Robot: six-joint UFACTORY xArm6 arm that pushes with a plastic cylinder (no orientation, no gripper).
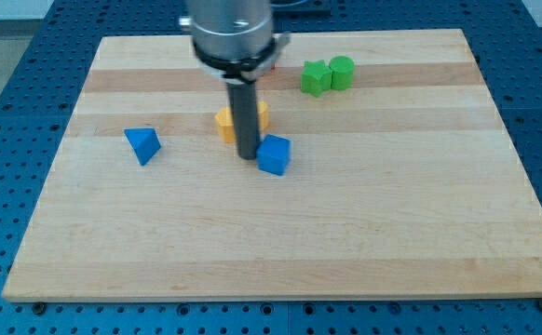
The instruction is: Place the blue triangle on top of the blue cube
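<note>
The blue triangle lies on the wooden board at the view's left. The blue cube sits near the board's middle. My tip stands just to the left of the blue cube, touching or nearly touching its left side. The triangle is well to the left of the tip, apart from the cube.
Yellow blocks sit just behind the rod, partly hidden by it. A green star-like block and a green round block stand side by side near the view's top. A sliver of red shows behind the arm. The board's edges drop to a blue perforated table.
</note>
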